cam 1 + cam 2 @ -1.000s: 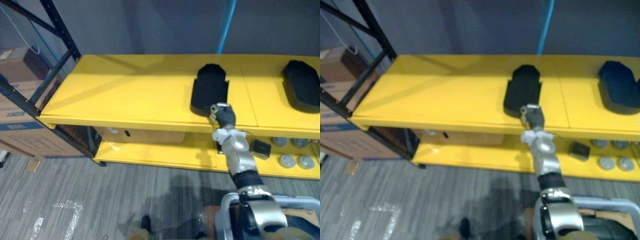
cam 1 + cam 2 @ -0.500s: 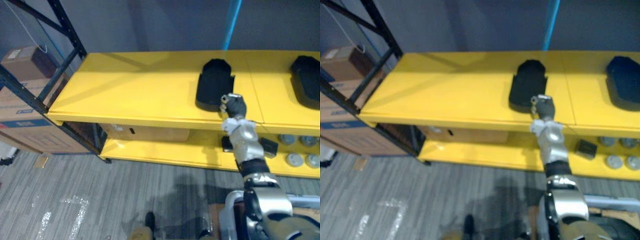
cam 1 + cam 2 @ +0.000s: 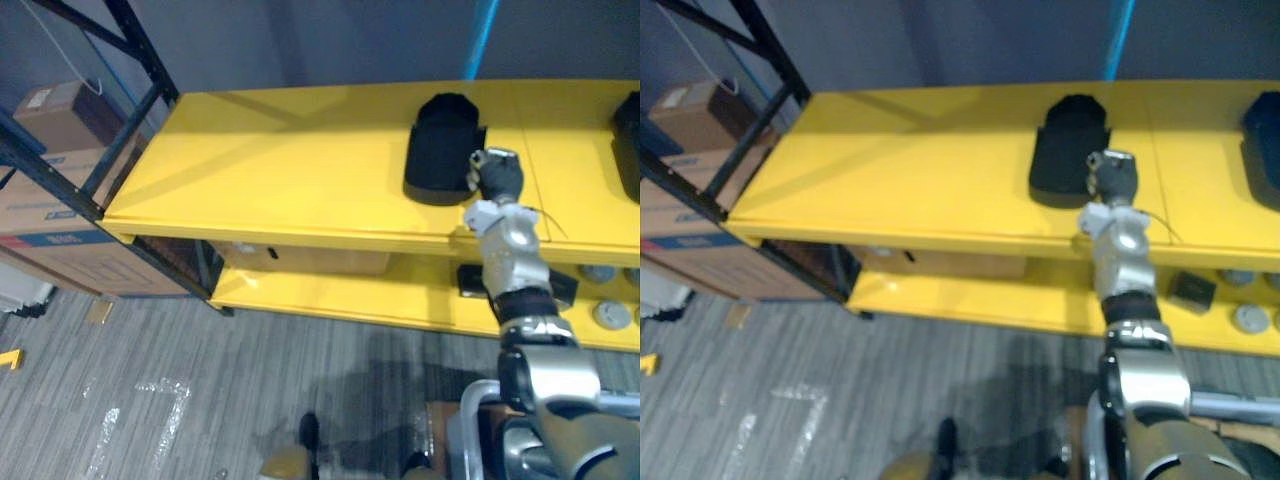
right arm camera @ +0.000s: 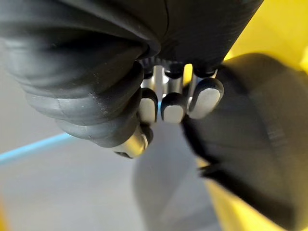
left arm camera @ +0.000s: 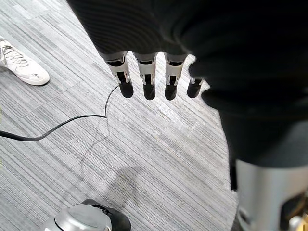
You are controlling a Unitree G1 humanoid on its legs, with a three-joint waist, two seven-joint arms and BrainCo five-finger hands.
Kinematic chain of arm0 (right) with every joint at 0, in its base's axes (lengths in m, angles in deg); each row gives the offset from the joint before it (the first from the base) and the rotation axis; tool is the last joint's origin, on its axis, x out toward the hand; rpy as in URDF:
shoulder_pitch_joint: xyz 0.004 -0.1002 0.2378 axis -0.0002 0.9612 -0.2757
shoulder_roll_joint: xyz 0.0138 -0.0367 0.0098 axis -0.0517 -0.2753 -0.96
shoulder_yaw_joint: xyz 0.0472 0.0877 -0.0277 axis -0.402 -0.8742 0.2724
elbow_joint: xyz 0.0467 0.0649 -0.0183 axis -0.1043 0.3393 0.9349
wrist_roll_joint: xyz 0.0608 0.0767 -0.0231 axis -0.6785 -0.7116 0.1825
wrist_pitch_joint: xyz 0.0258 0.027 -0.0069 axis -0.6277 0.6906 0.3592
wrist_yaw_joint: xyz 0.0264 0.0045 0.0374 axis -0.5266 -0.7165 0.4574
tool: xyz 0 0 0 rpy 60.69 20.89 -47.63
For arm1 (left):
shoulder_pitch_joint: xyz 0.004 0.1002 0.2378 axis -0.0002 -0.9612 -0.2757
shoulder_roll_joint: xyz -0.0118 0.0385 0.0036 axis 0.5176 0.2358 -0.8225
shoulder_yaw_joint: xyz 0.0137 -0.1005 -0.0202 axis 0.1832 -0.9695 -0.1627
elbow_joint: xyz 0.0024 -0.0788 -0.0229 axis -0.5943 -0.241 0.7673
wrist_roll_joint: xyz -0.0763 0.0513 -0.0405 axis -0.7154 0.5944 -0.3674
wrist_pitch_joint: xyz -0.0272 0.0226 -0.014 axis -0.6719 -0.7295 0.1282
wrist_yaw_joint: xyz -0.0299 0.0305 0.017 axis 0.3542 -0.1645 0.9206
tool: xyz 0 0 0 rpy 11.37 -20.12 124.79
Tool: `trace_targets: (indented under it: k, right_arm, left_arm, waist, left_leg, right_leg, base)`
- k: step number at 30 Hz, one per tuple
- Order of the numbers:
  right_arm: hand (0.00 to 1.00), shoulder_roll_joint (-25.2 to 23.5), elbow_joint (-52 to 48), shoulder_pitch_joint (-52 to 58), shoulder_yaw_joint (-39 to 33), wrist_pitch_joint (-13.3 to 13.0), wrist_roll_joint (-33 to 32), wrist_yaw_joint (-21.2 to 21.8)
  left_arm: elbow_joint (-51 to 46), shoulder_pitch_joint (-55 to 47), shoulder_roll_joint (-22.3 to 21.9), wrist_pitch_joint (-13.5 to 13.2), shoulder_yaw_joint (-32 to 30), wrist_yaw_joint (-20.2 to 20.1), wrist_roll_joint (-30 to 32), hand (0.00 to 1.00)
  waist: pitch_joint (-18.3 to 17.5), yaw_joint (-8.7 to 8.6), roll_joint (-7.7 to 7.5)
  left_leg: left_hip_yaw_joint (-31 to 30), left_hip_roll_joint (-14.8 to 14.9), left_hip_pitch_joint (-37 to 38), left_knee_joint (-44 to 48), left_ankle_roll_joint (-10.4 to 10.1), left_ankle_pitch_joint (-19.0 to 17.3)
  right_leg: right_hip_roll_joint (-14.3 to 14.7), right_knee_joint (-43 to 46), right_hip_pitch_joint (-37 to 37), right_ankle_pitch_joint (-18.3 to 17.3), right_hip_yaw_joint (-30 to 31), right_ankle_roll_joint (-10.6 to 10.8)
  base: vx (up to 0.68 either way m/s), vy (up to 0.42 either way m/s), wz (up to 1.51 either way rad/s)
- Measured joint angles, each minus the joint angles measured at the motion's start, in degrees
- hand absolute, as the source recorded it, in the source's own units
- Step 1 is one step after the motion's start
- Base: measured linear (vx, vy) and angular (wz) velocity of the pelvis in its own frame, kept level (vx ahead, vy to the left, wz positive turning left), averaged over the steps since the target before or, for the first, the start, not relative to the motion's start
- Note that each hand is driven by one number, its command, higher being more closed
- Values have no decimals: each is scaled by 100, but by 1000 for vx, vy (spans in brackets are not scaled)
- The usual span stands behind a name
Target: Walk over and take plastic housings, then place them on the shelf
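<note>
A black plastic housing (image 3: 443,150) lies flat on the top board of the yellow shelf (image 3: 280,170). My right hand (image 3: 498,176) hovers at the housing's front right corner, close against its edge. In the right wrist view its fingers (image 4: 173,107) are curled in toward the palm with nothing between them, and the housing (image 4: 260,159) lies just past them. A second black housing (image 3: 1265,130) lies further right on the same board. My left hand (image 5: 149,72) hangs over the grey floor, fingers straight and holding nothing.
The lower shelf board (image 3: 330,295) carries a small black box (image 3: 1191,290) and round grey parts (image 3: 610,314). Cardboard boxes (image 3: 45,200) and a black rack upright (image 3: 150,60) stand at the left. A person's white shoe (image 5: 21,60) is on the floor.
The whole view has shifted as the camera moved. My right hand has gone from the housing's front edge to its front right corner. The housing stays flat on the shelf.
</note>
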Motion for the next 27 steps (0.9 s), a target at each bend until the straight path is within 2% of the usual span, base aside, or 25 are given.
trace_targets:
  k: [3, 5, 13, 19, 25, 27]
  right_arm:
    - [100, -68, -1285, 515, 97, 86, 163, -68]
    - [100, -193, -1579, 766, 200, 121, 325, -149]
    - [100, -673, -2459, 1897, 777, 337, 570, -236]
    - [100, -737, -2538, 2315, 953, 365, 546, -212]
    - [100, -728, -2103, 2346, 977, 366, 479, 14]
    - [100, -728, -1903, 2308, 980, 447, 417, 71]
  left_arm:
    - [-18, 3, -8, 0, 52, 2, 0, 0]
    - [-20, 1, -1, -6, 87, 5, -3, 0]
    - [-10, 4, 9, -103, 96, 79, -4, 0]
    - [7, 14, 45, -103, 87, 167, -8, 0]
    - [0, 24, 142, -102, 89, 174, -7, 0]
    - [1, 66, 213, -97, 89, 176, -7, 0]
  waist:
    - [-2, -33, -6]
    - [-6, -141, -19]
    - [-21, -277, -149]
    - [-75, -288, -294]
    - [-76, -291, -297]
    - [-76, -285, -297]
  left_leg:
    - [97, 29, 11, 0, 0, 0]
    - [116, 51, 12, 0, -1, -1]
    - [342, 180, 15, -1, -10, 0]
    - [366, 207, -9, -1, -27, 11]
    - [323, 163, -25, -1, -23, 14]
    - [256, 144, -57, -1, -16, 27]
  right_leg:
    - [23, 18, -74, 3, 150, -16]
    - [49, 24, -93, 8, 187, -35]
    - [233, 53, -279, 62, 500, -131]
    - [262, 104, -354, 66, 558, -138]
    - [218, 116, -355, 65, 514, -135]
    - [206, 115, -348, 65, 450, -134]
  base:
    - [-2, -16, -19]
    - [-20, -16, -16]
    - [-39, -22, -17]
    - [-13, -5, -4]
    - [0, 3, 3]
    - [4, 5, 13]
